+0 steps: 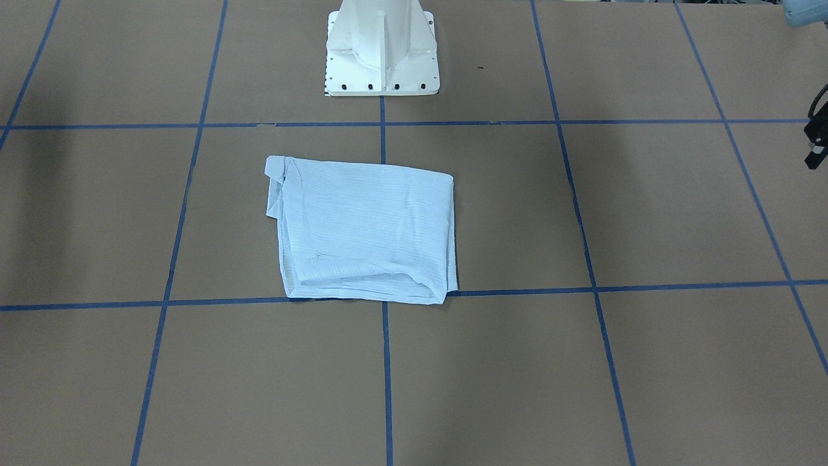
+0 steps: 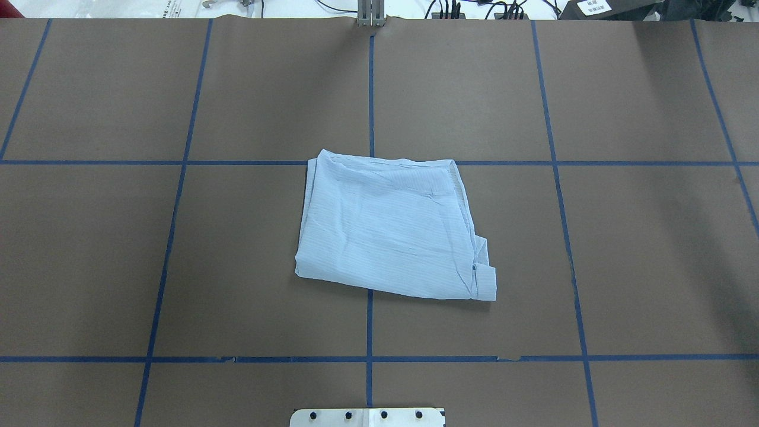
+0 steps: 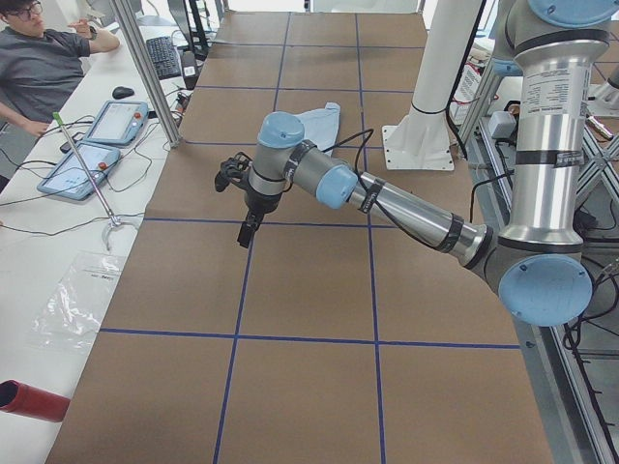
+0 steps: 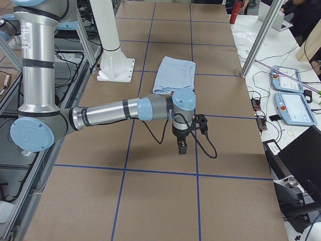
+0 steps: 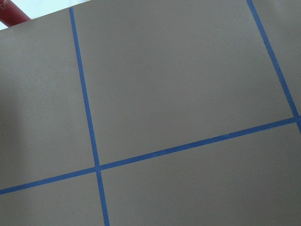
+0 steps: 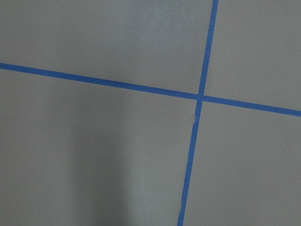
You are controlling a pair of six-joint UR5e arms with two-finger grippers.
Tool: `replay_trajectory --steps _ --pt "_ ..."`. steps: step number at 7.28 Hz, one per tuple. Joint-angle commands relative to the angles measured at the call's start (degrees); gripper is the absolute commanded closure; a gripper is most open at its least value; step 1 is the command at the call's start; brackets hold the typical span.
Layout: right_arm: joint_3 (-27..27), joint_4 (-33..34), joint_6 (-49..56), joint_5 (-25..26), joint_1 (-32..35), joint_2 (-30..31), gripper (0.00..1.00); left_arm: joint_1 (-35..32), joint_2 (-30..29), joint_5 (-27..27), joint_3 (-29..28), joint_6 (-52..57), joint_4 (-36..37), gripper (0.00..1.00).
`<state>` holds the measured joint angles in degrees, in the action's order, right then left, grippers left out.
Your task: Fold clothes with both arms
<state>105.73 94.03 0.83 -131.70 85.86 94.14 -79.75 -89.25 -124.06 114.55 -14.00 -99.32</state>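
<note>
The clothes, one pale-blue shirt, lie folded into a rough rectangle at the table's centre, with a cuff sticking out at one corner. The shirt also shows far off in the side views. The left arm reaches out over bare table well away from the shirt, and its gripper points down; a sliver of that gripper shows at the front view's right edge. The right arm does the same at the other end, gripper down. I cannot tell whether either gripper is open or shut. Both wrist views show table, the left one also a bit of the red cylinder and white bench.
Blue tape lines divide the brown table into squares. The white pedestal stands behind the shirt. A seated person, tablets and a red cylinder are on the side bench.
</note>
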Motion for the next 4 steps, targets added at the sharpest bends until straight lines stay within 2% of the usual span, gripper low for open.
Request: replay_trajectory --steps 1,2,4 --pt "-0.35 -2.71 -0.04 0.22 1.23 4.20 0.00 -0.66 5.62 0.23 -0.74 0.20 -2.72 0.01" --pt "-0.44 -2.01 -0.48 -0.22 1.93 4.73 0.00 -0.58 8.02 0.31 -1.26 0.55 -3.07 0.01" --pt "-1.22 -1.83 -0.57 -1.09 4.21 6.23 0.00 -3.81 8.83 -0.21 -1.96 0.55 -0.63 0.01"
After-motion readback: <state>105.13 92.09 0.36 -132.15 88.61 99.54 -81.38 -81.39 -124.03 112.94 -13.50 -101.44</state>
